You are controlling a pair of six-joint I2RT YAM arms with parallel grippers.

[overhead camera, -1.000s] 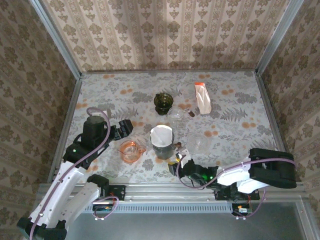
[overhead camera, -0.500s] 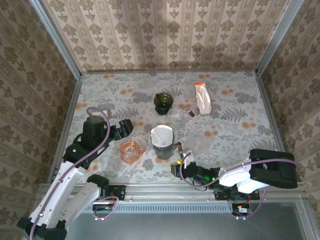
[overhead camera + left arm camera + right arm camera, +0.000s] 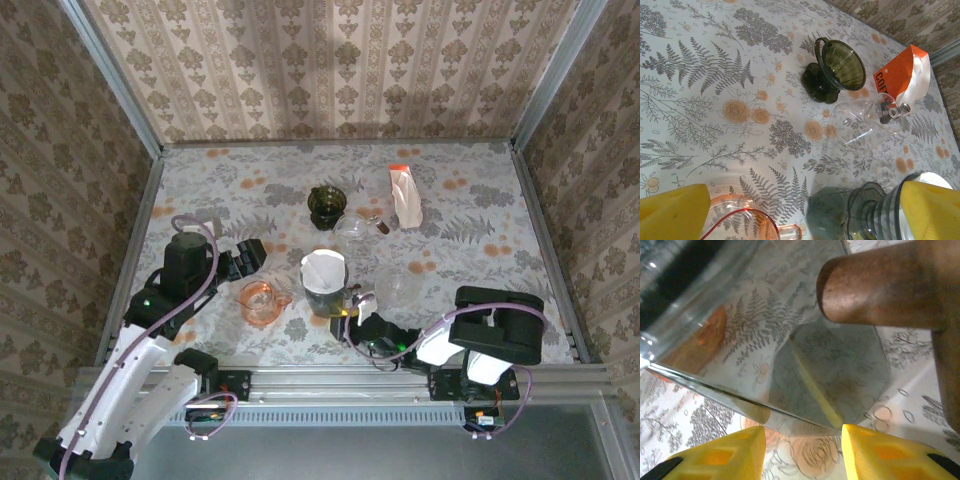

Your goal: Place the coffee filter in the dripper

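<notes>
Close to the table's (image 3: 200,190) near edge, right of its middle, the right gripper (image 3: 355,312) lies low with its fingers part-way spread and nothing between them. Its own camera shows bare cloth in the gap, with a brown wooden handle (image 3: 875,285) and a glass wall just beyond. Just past it, about mid-table, stands the dark ribbed dripper (image 3: 325,298) with the white coffee filter (image 3: 323,270) sitting open in its mouth. To me the main job looks not quite done, and I can't make out whether the paper is pressed fully down. What seems left is for that arm to close and shift the dripper. Toward the left edge the left gripper (image 3: 250,255) hangs spread wide and empty, with a pink glass cup (image 3: 262,300) between it and the dripper. Farther back are a clear glass (image 3: 352,228), a green funnel (image 3: 325,205) and a coffee bag (image 3: 403,195).
</notes>
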